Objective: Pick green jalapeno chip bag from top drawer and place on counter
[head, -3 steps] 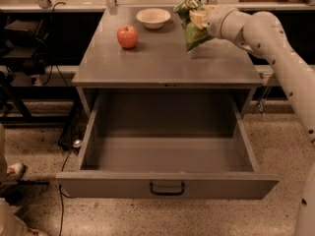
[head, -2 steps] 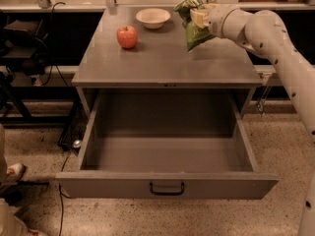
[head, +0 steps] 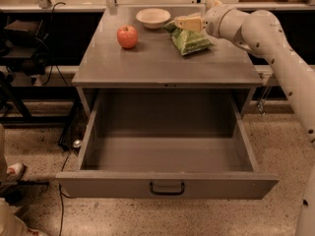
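The green jalapeno chip bag (head: 193,41) lies on the counter (head: 162,63) at its back right. My gripper (head: 188,23) is right over the bag's upper end, reaching in from the right on the white arm (head: 266,33). The top drawer (head: 167,183) is pulled fully open below the counter, and its inside shows nothing in it. The dark pull handle (head: 167,188) sits at the middle of its front panel.
A red apple (head: 127,36) sits on the counter's back left. A white bowl (head: 153,17) stands at the back middle, just left of the bag. A dark stand with cables (head: 24,58) is on the left. A person's shoe (head: 12,172) is at the lower left on the floor.
The bag has come down from hanging tilted in the gripper to lying on the counter. The gripper has opened fully.
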`<state>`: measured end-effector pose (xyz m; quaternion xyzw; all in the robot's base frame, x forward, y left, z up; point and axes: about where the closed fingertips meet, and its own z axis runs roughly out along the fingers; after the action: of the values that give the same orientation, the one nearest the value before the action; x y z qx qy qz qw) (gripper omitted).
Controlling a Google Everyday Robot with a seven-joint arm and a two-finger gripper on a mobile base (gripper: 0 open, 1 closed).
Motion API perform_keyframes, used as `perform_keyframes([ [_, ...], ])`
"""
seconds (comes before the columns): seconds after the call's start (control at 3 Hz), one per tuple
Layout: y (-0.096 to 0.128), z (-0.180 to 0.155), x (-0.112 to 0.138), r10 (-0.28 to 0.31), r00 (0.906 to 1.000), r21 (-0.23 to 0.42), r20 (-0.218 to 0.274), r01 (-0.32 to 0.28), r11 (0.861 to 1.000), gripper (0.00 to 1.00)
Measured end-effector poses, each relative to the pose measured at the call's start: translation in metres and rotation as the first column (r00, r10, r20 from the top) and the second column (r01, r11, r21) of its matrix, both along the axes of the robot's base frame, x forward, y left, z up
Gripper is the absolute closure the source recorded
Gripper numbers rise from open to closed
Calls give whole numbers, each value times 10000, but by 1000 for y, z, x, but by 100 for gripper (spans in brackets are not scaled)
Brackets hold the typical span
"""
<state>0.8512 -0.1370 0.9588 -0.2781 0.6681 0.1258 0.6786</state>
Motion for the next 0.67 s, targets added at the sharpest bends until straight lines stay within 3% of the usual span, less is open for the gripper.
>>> perform_keyframes([
  [0.33,-9,13,-5,-188,9992,267,350,179,9995,0],
  [0.67,-31,46,-28,-737,9929,605,936,682,9958,0],
])
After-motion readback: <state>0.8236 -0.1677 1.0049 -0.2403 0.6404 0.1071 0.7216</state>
